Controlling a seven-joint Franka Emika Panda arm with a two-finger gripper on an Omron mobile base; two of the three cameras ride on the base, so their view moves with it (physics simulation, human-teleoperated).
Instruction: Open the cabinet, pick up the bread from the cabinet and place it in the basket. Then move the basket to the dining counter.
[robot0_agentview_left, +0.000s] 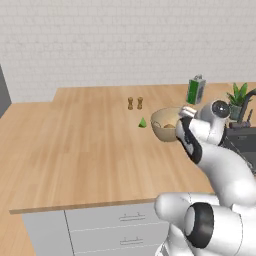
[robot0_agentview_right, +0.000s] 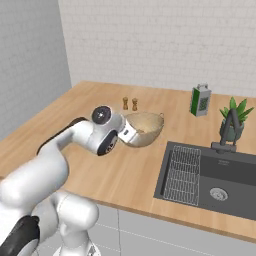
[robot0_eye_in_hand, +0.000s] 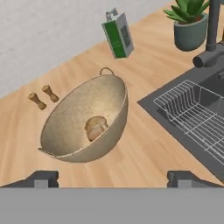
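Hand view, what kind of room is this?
Most likely a rendered kitchen: a dark sink with a wire rack set in a wood-grain counter, and a tan woven basket holding a golden-brown bread roll.

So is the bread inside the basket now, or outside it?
Inside: the bread lies on the bottom of the basket, in the hand view.

Base views flanking; hand view over basket (robot0_eye_in_hand: 83, 122)
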